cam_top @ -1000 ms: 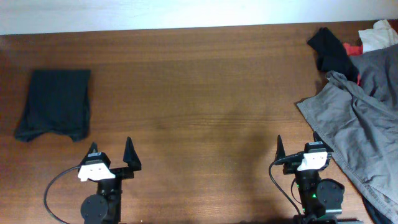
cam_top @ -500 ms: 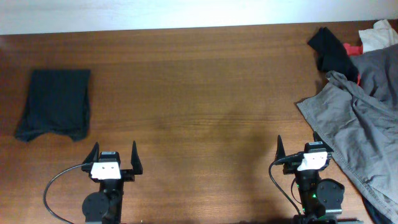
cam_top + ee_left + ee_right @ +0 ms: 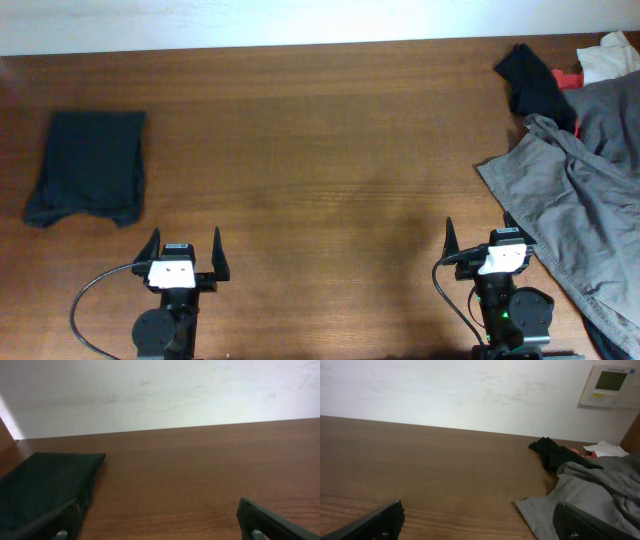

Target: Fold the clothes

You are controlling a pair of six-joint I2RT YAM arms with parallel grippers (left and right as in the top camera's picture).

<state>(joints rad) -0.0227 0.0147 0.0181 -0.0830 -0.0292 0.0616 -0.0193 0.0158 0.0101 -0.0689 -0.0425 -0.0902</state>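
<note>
The clothes (image 3: 88,165), a very dark blackish-green garment, lie folded into a compact rectangle at the left side of the table. In the left wrist view they (image 3: 42,485) fill the lower left corner, partly behind my left finger (image 3: 55,522). My left gripper (image 3: 184,250) rests at the near edge, right of and nearer than the garment, open with nothing between its fingers (image 3: 160,522). Over at the near right, my right gripper (image 3: 482,240) also stands open and empty (image 3: 480,522).
A light grey garment (image 3: 580,190) sprawls over the table's right side, its hem reaching my right gripper's right finger (image 3: 590,522). A small black cloth (image 3: 535,80), a red scrap (image 3: 570,75) and a white cloth (image 3: 608,55) lie at the far right corner. A wall (image 3: 160,390) rises behind the table.
My left gripper swung from an angled heading to pointing straight ahead, then stayed still. The right arm and the clothes have not moved.
</note>
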